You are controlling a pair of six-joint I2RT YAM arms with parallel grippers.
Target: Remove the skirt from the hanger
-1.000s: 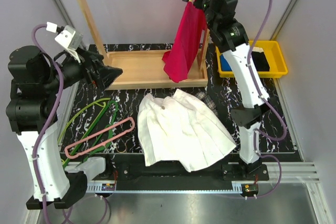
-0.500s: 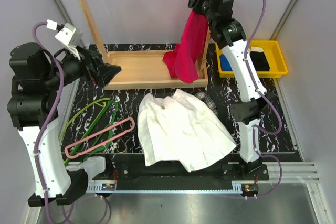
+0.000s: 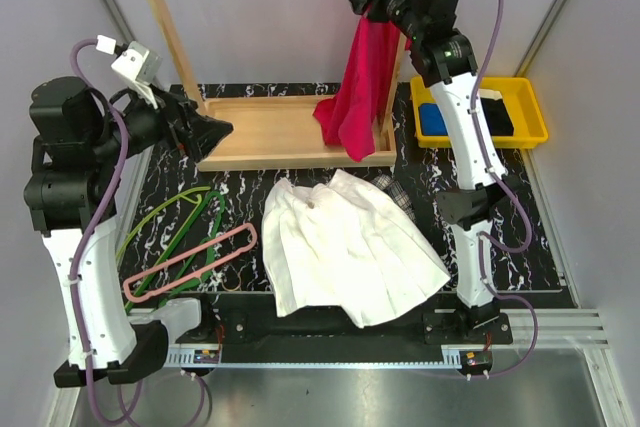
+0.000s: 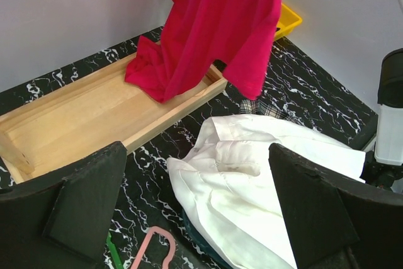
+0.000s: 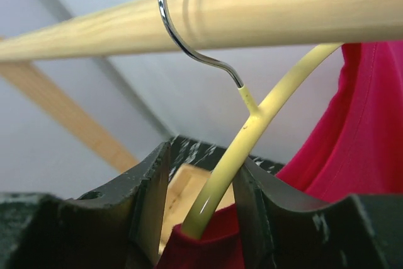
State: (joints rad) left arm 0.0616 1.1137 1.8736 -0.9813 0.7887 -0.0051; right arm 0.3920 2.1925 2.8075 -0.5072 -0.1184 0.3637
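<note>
A black marbled worktop carries the white cloth, which lies flat ahead of and below the left fingers; these are spread wide and hold nothing. The pink hanger lies apart from the cloth, its end showing beneath those fingers. The right fingers pinch a pale yellow hanger hooked over the wooden rail, with the red skirt beside them.
</note>
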